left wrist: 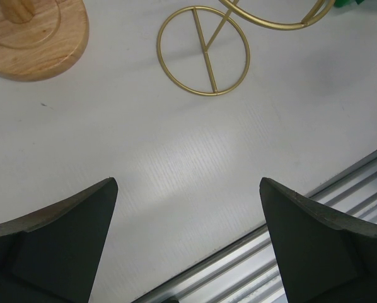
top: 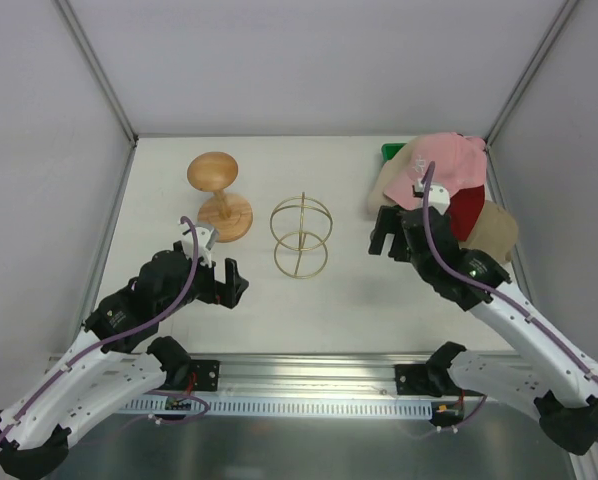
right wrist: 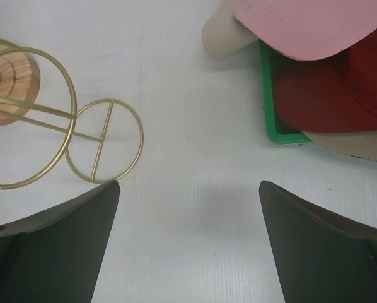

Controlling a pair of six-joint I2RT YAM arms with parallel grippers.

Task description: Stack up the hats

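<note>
Hats, overhead view: pink hat (top: 441,165) uppermost, red cap (top: 466,210) and tan cap (top: 494,230) beneath, cream bucket hat (top: 384,190) poking out at the left. All are heaped in the counter's (top: 349,290) far right corner over a green tray (top: 392,152) (a black one you cannot make out). Left gripper (top: 234,283) and right gripper (top: 387,235) are both spread, holding nothing.

Left wrist view: wooden stand (left wrist: 43,44) and gold wire stand (left wrist: 204,50) ahead; no hat.

Right wrist view: the tray's corner holds the red cap, the pink brim over it, apart from the jaws.

Judgement: you have a jumble, not a tidy stack; stacking looks yet to begin.
</note>
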